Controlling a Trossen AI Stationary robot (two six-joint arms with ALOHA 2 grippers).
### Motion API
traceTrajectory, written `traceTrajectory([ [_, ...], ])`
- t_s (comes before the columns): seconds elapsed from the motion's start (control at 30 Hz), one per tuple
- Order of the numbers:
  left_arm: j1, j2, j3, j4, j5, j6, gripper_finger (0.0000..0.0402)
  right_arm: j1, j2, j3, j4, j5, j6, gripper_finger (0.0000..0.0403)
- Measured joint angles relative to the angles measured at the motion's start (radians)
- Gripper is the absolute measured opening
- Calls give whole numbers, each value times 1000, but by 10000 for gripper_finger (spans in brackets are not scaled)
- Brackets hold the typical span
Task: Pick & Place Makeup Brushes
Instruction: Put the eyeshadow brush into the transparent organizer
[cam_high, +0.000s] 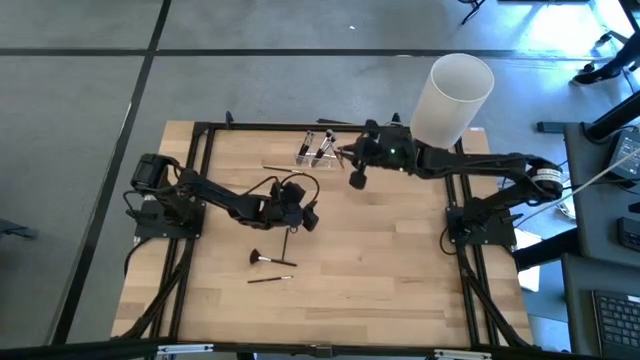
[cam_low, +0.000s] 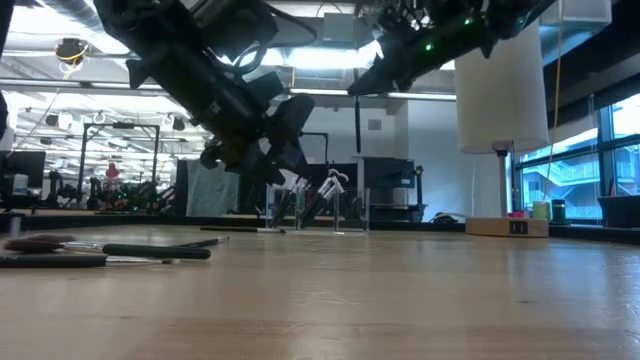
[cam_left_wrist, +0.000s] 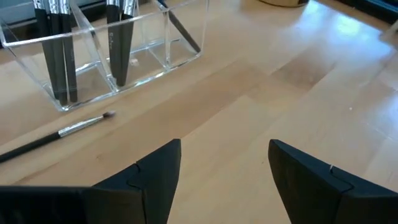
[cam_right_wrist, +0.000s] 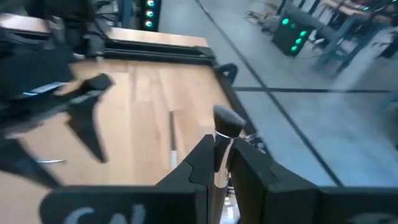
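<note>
A clear organizer (cam_left_wrist: 106, 56) stands at the table's far middle (cam_high: 318, 148) with several makeup brushes upright in its compartments. One brush (cam_left_wrist: 62, 132) lies flat just in front of it. More brushes, one of them fan-shaped (cam_high: 264, 258), lie near the table's middle, with a thin one (cam_high: 270, 279) beside them. My left gripper (cam_left_wrist: 224, 168) hovers open over bare wood, near the organizer, with nothing between its fingers. My right gripper (cam_right_wrist: 221, 168) is up in the air right of the organizer, shut on a brush (cam_low: 357, 120). My right gripper pinches the brush by its silvery ferrule (cam_right_wrist: 219, 152) between its two fingers. The bristle head (cam_right_wrist: 227, 119) sticks out past the fingertips. The brush is lifted clear of the table and hangs about upright in the low view.
A tall white cylinder (cam_high: 455, 95) stands at the far right corner, with a small wooden base beneath it. Black frame rails (cam_high: 200, 130) run along the table's edges. Bare wood lies on the near and right parts of the table.
</note>
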Motion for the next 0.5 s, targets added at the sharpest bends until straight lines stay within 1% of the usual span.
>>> traceTrajectory([
  [0.13, -1, 0, 0, 0, 1, 0, 237, -52, 57, 0, 89, 11, -33, 45],
  [0.23, -1, 0, 0, 1, 7, 0, 237, -91, 116, 0, 147, -6, -27, 45],
  [0.5, 0, 0, 0, 0, 17, 8, 237, -141, 250, 0, 179, -24, -7, 45],
])
